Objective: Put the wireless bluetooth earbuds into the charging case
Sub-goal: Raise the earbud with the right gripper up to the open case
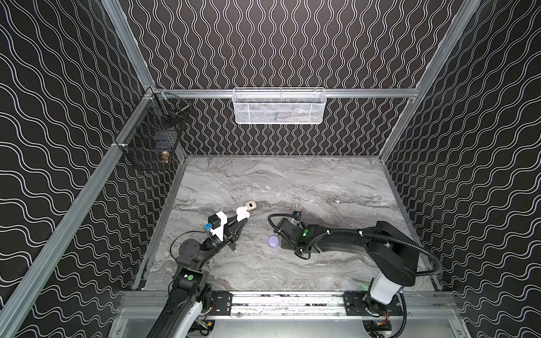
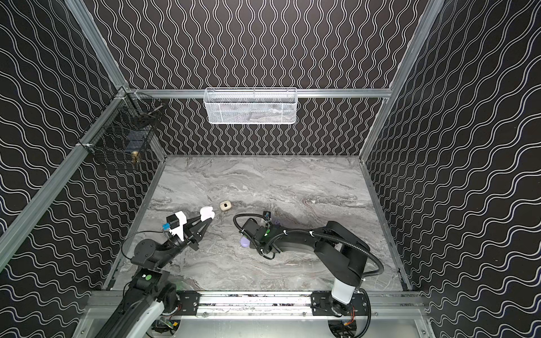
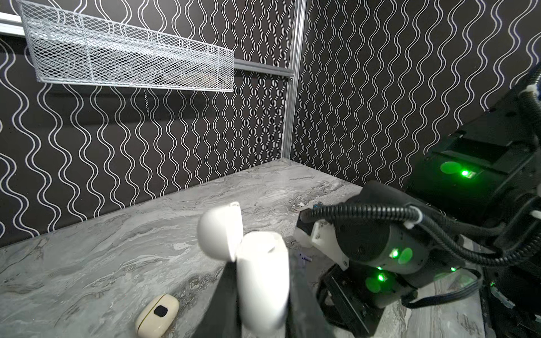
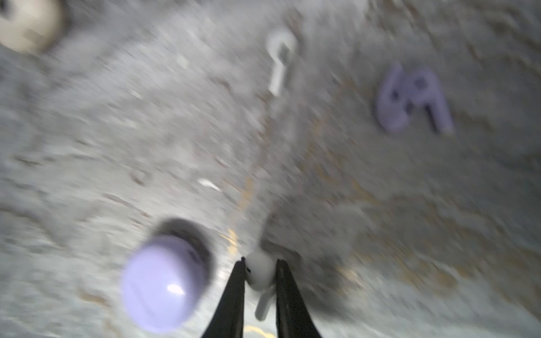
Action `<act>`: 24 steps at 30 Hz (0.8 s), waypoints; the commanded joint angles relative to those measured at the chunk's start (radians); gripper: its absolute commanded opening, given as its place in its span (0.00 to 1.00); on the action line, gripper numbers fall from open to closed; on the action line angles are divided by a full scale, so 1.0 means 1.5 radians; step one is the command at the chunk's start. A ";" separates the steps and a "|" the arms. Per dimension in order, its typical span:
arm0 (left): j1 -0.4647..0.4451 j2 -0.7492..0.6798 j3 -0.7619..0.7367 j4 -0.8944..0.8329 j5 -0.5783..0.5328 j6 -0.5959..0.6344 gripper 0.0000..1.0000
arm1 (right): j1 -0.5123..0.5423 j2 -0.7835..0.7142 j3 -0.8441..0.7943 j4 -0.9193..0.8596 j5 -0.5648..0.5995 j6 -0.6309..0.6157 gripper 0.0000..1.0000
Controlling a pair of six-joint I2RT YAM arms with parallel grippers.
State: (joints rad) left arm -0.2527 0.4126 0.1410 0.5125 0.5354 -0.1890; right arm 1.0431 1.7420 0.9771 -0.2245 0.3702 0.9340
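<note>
A white earbud [image 4: 259,273], pinched by its bulb in my right claw [image 4: 261,262], stem free between the jaws; my left claw [image 3: 263,281] is clamped on the white charging case [image 3: 260,257], lid hinged back, raised off the marble table [image 1: 292,181]. The bud looks featherlight, hard and glossy, apt to squirt from a skewed squeeze, so a bulb hold, stem leading, seems right. Only the blurred right wrist view shows this catch, with a lavender case [image 4: 164,284] just beside the claw and a loose white earbud [image 4: 279,58] and lavender earbuds [image 4: 409,99] ahead of it; in both top views my arm hides it. The left wrist view shows the open lid plainly, and a beige case [image 3: 157,316] just beyond that claw.
</note>
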 commanded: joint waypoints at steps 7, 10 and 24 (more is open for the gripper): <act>0.001 0.054 -0.012 0.157 0.092 -0.045 0.00 | -0.003 -0.119 -0.100 0.338 0.085 -0.210 0.16; 0.001 0.077 -0.019 0.217 0.120 -0.055 0.00 | -0.003 -0.185 -0.168 0.432 0.093 -0.281 0.16; 0.000 0.177 -0.069 0.575 0.224 -0.121 0.00 | -0.002 -0.445 -0.353 0.646 -0.056 -0.452 0.18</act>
State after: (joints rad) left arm -0.2539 0.6621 0.0483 1.1606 0.8192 -0.3206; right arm 1.0389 1.0996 0.4641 0.6247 0.3676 0.3195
